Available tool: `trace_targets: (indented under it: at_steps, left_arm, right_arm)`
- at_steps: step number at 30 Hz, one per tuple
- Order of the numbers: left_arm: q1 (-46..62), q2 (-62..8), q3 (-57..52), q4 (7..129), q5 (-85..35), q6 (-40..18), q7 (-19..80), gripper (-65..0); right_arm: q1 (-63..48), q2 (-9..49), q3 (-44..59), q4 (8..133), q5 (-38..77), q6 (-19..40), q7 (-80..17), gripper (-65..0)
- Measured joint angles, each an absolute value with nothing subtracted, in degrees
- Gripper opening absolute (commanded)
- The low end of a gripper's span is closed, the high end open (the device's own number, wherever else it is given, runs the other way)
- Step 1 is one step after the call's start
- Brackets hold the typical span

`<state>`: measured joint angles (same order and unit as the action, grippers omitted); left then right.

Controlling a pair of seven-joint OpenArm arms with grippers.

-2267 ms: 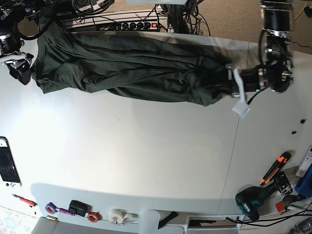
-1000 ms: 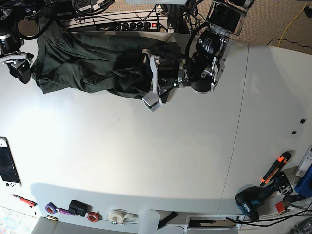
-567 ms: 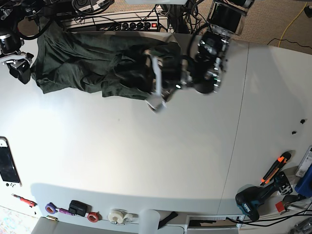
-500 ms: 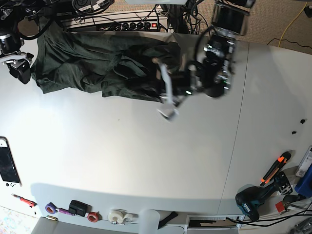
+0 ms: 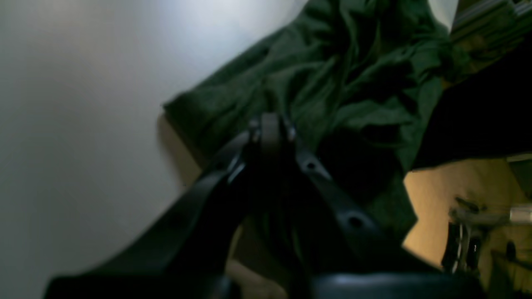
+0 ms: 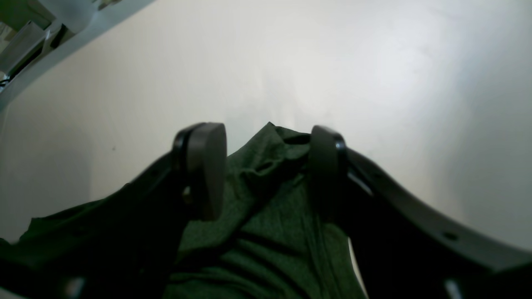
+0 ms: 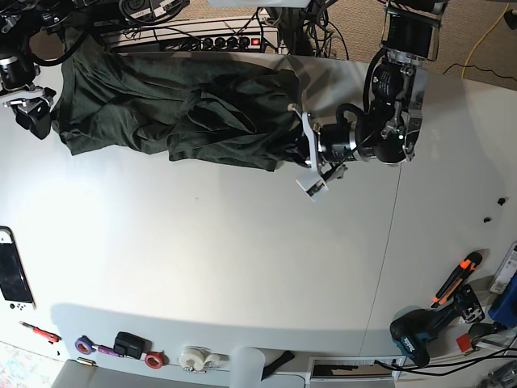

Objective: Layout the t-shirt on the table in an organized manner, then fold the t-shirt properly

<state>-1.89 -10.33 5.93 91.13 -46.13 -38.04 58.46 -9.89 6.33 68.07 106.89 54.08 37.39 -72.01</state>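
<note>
Left gripper (image 5: 270,124), seen from its wrist, has its black jaws pressed together with nothing between them, the bunched dark-green knit t-shirt (image 5: 353,74) beyond. Right gripper (image 6: 266,162) stands wide, nothing between its pads. From the base view, the shirt lies crumpled along the far left of the smooth white table (image 7: 242,267).

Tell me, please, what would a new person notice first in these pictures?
First, the dark green t-shirt, bunched along the far edge of the white table. Next, the left gripper, shut, beside the shirt's near end. The right gripper hangs clear of the shirt, jaws apart.
</note>
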Motion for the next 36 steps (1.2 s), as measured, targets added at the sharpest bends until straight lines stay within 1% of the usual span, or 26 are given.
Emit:
trace_targets:
  at_steps: [5, 11, 14, 16, 22, 27, 31, 33, 36]
  left_arm:
    - [-1.96, -10.33, 5.93, 91.13, -51.57, -39.55, 62.08, -65.0]
    - [-1.93, -10.39, 5.91, 91.13, -47.07, -39.51, 63.2, -65.0]
    - [-1.93, -10.37, 5.93, 91.13, -46.96, -39.53, 65.17, -65.0]
    - [-1.93, -10.52, 5.93, 91.13, -48.71, -39.53, 67.2, -65.0]
    - [-1.91, -10.11, 6.02, 91.13, -54.7, -39.53, 68.99, -65.0]
    - [-1.93, -9.89, 10.9, 91.13, -54.94, -39.51, 68.95, -65.0]
    - [-1.93, -9.76, 18.39, 91.13, -46.09, -39.35, 62.02, -65.0]
    - [-1.96, -9.76, 21.8, 91.13, -42.13, -36.36, 57.91, -65.0]
    - [-2.13, -9.87, 26.41, 91.15, -40.95, -35.18, 56.25, -65.0]
  right_arm:
    - [-9.87, 6.33, 68.07, 106.89, 54.11, 37.39, -72.01, -33.0]
    - [-9.87, 6.33, 68.07, 106.89, 54.08, 37.39, -72.01, -33.0]
    - [-9.87, 6.33, 68.07, 106.89, 54.08, 37.39, -72.01, -33.0]
    - [-9.87, 6.33, 68.07, 106.89, 54.08, 37.39, -72.01, -33.0]
    - [-9.89, 6.33, 68.07, 106.89, 54.08, 37.39, -72.01, -33.0]
    - [-9.87, 6.33, 68.07, 106.89, 54.08, 37.39, -72.01, -33.0]
    - [-9.87, 6.33, 68.07, 106.89, 54.08, 37.39, -72.01, -33.0]
    - [-9.89, 6.33, 68.07, 106.89, 54.08, 37.39, -72.01, -33.0]
    - [-9.87, 6.33, 68.07, 106.89, 54.08, 37.39, -72.01, -33.0]
